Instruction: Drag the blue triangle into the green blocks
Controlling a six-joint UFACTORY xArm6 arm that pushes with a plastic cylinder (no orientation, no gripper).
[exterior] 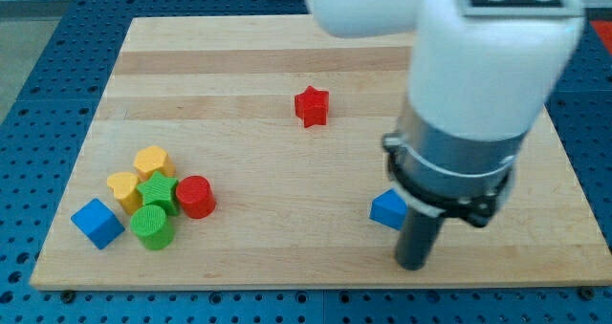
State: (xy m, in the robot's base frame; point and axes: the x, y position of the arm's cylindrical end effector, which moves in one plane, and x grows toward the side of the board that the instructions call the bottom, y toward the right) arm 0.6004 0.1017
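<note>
No hand is fitted, so nothing can be opened or gripped; only my tip (413,264) is carried, resting on the counter (287,75) just right of and below the blue triangle (388,210), partly hidden by the arm. The green blocks, a star (157,191) and a cylinder (151,226), are seen touching at the view's left, packed among yellow blocks, a red cylinder (195,196) and a blue cube (97,223). On a long push the triangle could slip off the tip, or the red cylinder could be struck first.
</note>
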